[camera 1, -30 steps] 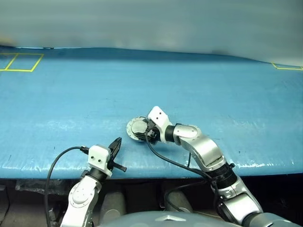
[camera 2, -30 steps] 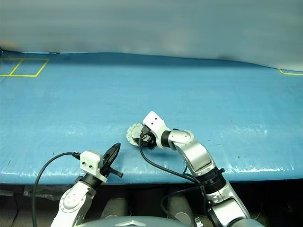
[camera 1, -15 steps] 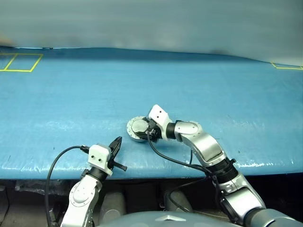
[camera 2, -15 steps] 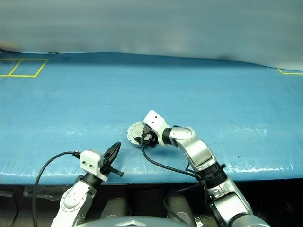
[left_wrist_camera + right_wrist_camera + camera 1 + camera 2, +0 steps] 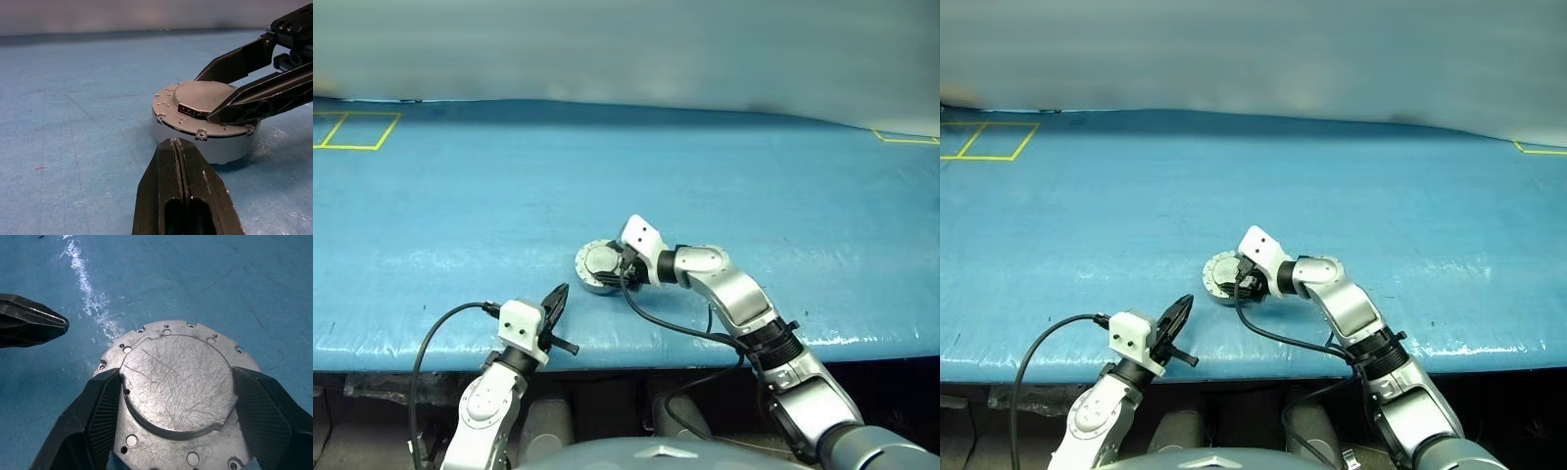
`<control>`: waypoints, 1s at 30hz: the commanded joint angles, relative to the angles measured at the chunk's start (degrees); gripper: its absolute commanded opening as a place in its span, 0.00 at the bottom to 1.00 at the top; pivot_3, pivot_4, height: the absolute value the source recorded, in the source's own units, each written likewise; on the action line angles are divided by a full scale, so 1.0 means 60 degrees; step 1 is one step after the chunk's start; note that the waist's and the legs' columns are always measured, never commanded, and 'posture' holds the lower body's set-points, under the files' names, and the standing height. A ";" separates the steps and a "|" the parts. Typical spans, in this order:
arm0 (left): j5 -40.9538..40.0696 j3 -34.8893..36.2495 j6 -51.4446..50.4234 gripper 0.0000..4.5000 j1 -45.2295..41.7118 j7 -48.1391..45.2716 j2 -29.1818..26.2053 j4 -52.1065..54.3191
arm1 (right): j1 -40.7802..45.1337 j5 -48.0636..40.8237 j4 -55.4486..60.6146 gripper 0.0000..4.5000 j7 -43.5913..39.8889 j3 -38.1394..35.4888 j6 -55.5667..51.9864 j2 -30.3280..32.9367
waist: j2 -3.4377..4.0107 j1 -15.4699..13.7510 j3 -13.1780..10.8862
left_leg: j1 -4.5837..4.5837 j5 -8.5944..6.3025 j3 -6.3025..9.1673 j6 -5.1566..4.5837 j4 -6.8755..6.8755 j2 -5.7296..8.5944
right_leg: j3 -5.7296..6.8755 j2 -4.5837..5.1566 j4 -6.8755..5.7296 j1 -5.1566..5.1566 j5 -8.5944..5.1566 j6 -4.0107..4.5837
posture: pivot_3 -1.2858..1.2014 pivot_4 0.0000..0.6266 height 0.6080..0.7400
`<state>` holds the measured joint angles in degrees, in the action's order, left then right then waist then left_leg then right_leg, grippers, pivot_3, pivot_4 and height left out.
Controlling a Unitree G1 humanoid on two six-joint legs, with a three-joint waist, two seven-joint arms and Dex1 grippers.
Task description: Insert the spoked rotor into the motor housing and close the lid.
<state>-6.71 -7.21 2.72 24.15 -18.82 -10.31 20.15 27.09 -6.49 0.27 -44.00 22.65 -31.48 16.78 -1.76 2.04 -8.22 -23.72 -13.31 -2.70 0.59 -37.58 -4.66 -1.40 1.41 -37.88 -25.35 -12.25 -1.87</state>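
a: what's the right gripper [image 5: 171,431] doing?

b: its two black fingers [image 5: 93,416], ribbed on the inner faces, stand wide and sit on either side of the raised round centre of the lid [image 5: 177,382]. whether they actually press on it, i cannot tell

a: and the lid itself?

b: plain grey metal, scratched all over, with a flat flange ringed by small holes and notches. it lies shut on top of the motor housing [image 5: 222,149], a short pale grey drum with a smooth wall. a small dark rectangular slot shows at the edge of the raised centre

a: where does that stand?

b: on the blue table [image 5: 460,215], near the front edge, roughly at the middle. the surface is a matte blue sheet with faint scuffs and glossy wrinkles along the edge, and yellow tape lines at the far corners

a: the left gripper [image 5: 177,147]?

b: pressed shut, its smooth black fingers forming one narrow wedge with only a seam between them. it holds nothing and points at the housing from a short way off, near the table's front edge
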 commanded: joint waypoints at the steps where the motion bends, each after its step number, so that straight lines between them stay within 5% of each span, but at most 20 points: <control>1: -0.0065 -0.0030 0.0073 0.00 0.0040 -0.0020 -0.0012 0.0136 | -0.0241 0.0157 0.0115 0.71 0.0085 0.0165 -0.0060 0.0007 | 0.0001 -0.0001 0.0000 | 0.0000 0.0000 0.0000 0.0000 0.0000 0.0000 | 0.0000 0.0000 0.0001 -0.0001 0.0000 0.0000 | 0.52 0.24 1.00; 20: -0.0356 0.0483 -0.1082 0.00 -0.0690 0.0313 -0.0036 0.0348 | -0.0201 0.0740 0.0010 0.71 0.0103 0.0595 -0.0277 0.0066 | 0.0008 0.0005 0.0009 | 0.0020 0.0000 0.0001 0.0000 0.0002 0.0000 | 0.0000 0.0000 -0.0001 0.0018 -0.0001 0.0002 | 0.52 0.24 1.00; 30: -0.5201 0.3252 -0.5466 0.00 -0.3403 0.0667 -0.0303 0.0720 | -0.0274 0.0787 -0.0005 0.71 0.0235 0.0555 -0.0255 0.0026 | 0.0000 0.0013 0.0015 | 0.0028 0.0000 0.0015 -0.0001 0.0000 0.0002 | 0.0004 -0.0008 -0.0003 0.0038 0.0000 -0.0001 | 0.52 0.24 1.00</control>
<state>-33.56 10.48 -26.33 5.04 -14.95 -11.27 22.53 26.50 -2.95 2.11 -43.10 24.88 -31.35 16.72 -1.76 2.12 -8.13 -23.54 -13.31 -2.59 0.58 -37.58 -4.65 -1.38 1.35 -37.89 -25.10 -12.24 -1.88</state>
